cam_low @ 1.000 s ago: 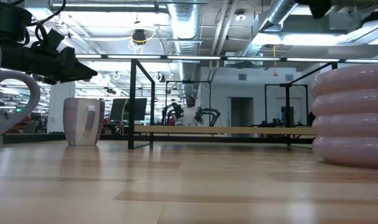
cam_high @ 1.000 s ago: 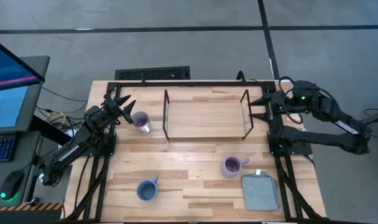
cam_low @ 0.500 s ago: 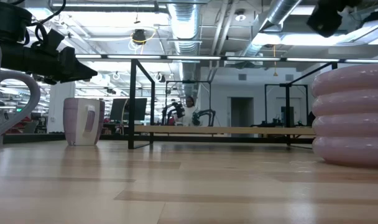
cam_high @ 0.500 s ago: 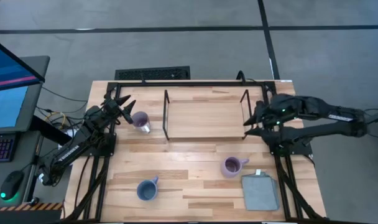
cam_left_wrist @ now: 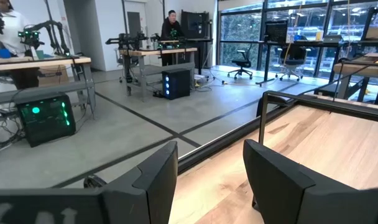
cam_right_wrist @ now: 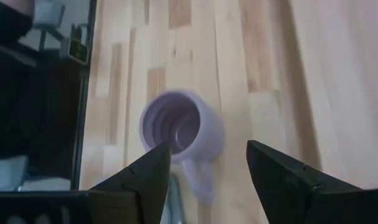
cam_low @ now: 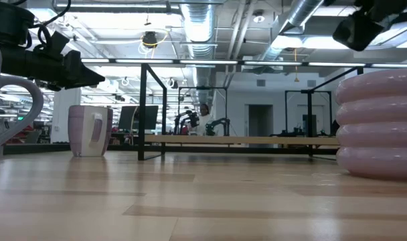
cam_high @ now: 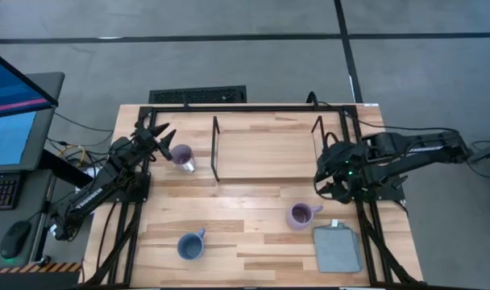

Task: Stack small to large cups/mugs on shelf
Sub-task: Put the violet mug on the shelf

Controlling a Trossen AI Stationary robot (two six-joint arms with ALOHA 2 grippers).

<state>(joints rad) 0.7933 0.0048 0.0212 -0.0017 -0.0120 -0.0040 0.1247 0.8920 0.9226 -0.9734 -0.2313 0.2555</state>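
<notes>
At the upper left of the overhead frame my left end effector [cam_high: 163, 138] hangs with its fingers apart and nothing between them, just beside a light purple mug [cam_high: 182, 156] that stands upright on the counter [cam_high: 253, 242] to the left of the shelf [cam_high: 265, 153]. At the lower left sits the blue mug [cam_high: 189, 246], well apart from the others. The shelf in the upper middle carries no mug yet, so I judge the stacking not begun.

Right of centre, my right end effector [cam_high: 332, 171] hovers by the shelf's right wire frame, fingers spread and empty, above and just beyond the second purple mug [cam_high: 300, 215]; my wrist camera looks down into its open mouth [cam_right_wrist: 179, 127]. A grey cloth [cam_high: 337, 248] lies near it at the lower right.

These mugs look rigid and light, the second purple one with a ridged wall, probably slick and liable to chip if knocked. I would pinch the rim wall, one finger inside and one outside, away from the handle, and keep the mug level while lifting it.
</notes>
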